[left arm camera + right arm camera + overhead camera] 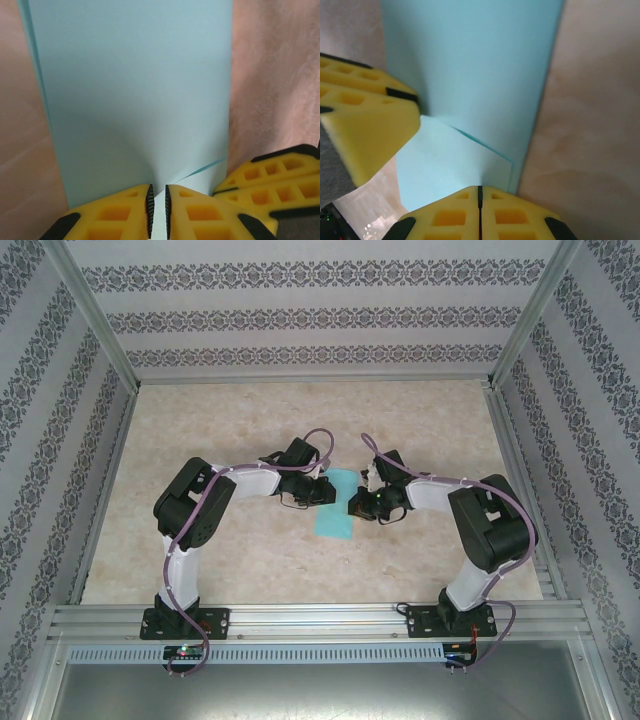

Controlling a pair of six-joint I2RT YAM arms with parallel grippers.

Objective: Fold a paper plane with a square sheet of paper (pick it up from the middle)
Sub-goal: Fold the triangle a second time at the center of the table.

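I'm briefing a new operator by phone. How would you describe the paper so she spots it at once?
On the beige marbled table, look at the middle, where the left arm's fingers and the right arm's fingers come together. Between them lies the sheet of paper, folded narrow. Its plain light-cyan colour sets it apart from the yellow fingers.

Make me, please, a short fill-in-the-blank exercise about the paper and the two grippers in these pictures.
1. In the top view, the square sheet of paper lies ___ the left gripper and the right gripper.
2. The fingers of both grippers are ___ in colour.
3. The right gripper's jaws are ___ (open or shut).
Missing words: between; yellow; shut.
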